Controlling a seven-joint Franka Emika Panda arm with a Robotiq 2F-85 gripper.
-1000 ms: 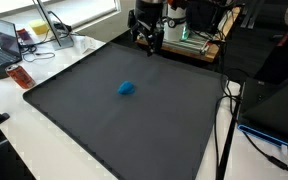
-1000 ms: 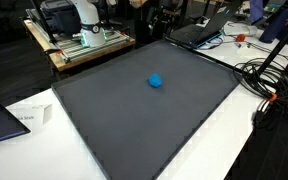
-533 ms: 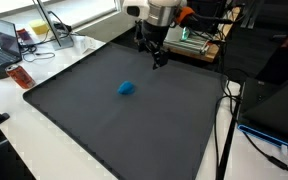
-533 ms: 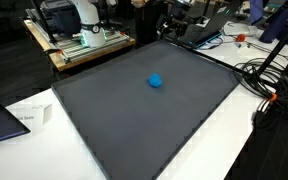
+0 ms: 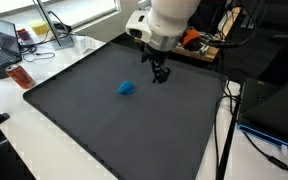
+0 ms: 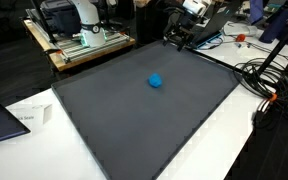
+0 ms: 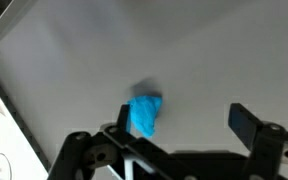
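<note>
A small blue crumpled object [image 5: 127,88] lies on the dark grey table mat [image 5: 94,120], a little toward the far side; it also shows in an exterior view [image 6: 156,81] and in the wrist view [image 7: 145,114]. My gripper [image 5: 160,76] hangs above the mat to the right of the blue object, apart from it, and shows at the mat's far edge in an exterior view [image 6: 176,40]. In the wrist view the jaws [image 7: 180,122] are spread wide and empty, with the blue object next to the left finger.
A laptop [image 5: 4,50] and a red item [image 5: 21,77] sit on the white desk beside the mat. Equipment on a wooden bench [image 6: 84,40] stands behind. Cables [image 6: 269,85] and a laptop [image 6: 206,30] lie past the mat's edge.
My arm has swung out from the far edge over the mat, moving the gripper nearer the blue object. The blue object has not moved.
</note>
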